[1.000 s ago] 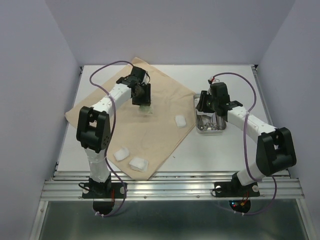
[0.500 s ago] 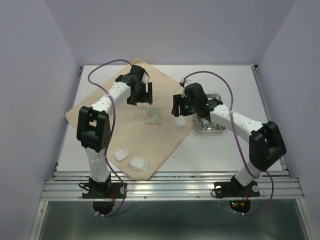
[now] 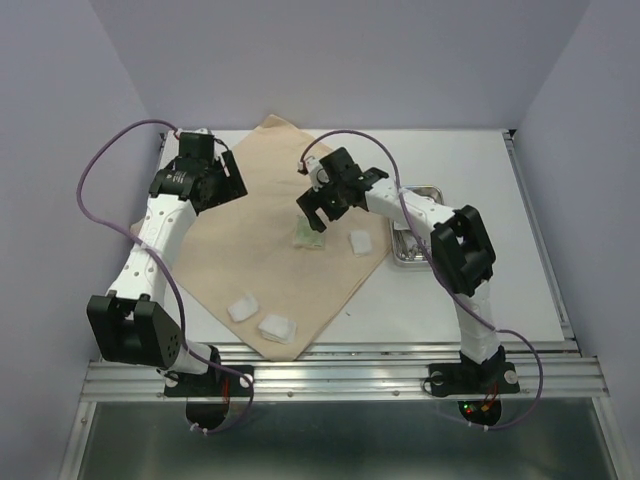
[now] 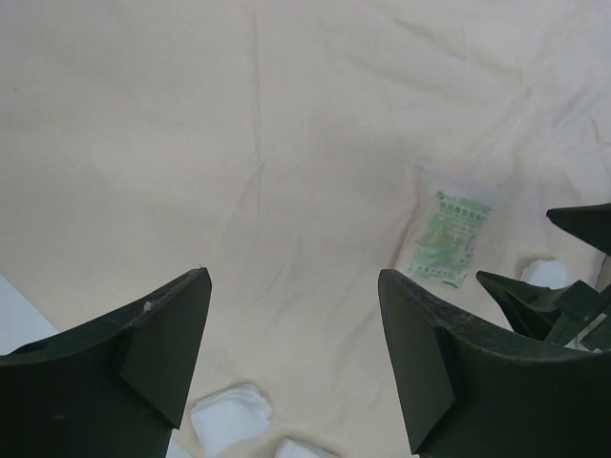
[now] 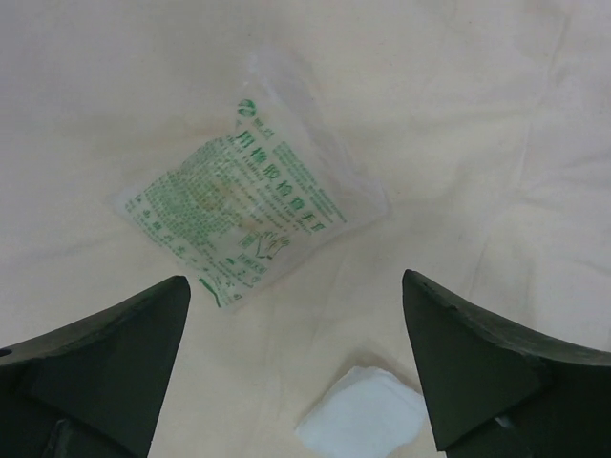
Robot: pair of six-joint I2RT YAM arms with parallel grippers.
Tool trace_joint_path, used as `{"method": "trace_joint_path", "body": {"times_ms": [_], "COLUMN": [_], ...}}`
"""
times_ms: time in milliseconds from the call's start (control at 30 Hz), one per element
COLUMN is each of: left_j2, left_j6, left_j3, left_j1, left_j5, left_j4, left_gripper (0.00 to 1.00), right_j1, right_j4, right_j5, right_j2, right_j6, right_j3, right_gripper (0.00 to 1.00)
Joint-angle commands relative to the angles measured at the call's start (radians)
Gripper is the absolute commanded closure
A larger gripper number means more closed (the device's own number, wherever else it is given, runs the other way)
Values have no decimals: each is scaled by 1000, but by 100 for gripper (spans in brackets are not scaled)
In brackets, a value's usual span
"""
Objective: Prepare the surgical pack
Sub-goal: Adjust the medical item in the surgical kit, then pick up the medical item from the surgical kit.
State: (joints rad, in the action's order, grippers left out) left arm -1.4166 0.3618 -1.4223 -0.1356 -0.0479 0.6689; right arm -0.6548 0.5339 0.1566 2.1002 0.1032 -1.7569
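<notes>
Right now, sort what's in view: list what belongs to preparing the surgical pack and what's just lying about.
Belongs to the job:
- beige cloth
- steel tray
- three gauze pads
- green-printed packet, probably, since it lies on the cloth

Just lying about:
- nothing loose shows; the rest is rig, such as the front metal rail
</notes>
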Motion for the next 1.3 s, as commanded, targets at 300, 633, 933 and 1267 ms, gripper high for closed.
{"method": "trace_joint_path", "body": {"times_ms": [300, 633, 933, 1267], "left_j2": [-4, 33, 30, 34], "left_j6": [-4, -24, -32, -44], "left_j3": [74, 94, 108, 103], "left_j1": [8, 31, 45, 51], "left_j5": [3, -53, -29, -27], "left_j4": [6, 24, 14, 23], "left_gripper": [18, 18, 19, 18], "right_j1": [-88, -88, -88, -88], "right_j4": [-144, -98, -109, -149], "right_j5": [123, 52, 12, 32], "right_j2": [-78, 17, 72, 143], "right_j6": [414, 470, 483, 418], "right_j3": [165, 62, 4, -30], "right_gripper": [0, 0, 0, 0]}}
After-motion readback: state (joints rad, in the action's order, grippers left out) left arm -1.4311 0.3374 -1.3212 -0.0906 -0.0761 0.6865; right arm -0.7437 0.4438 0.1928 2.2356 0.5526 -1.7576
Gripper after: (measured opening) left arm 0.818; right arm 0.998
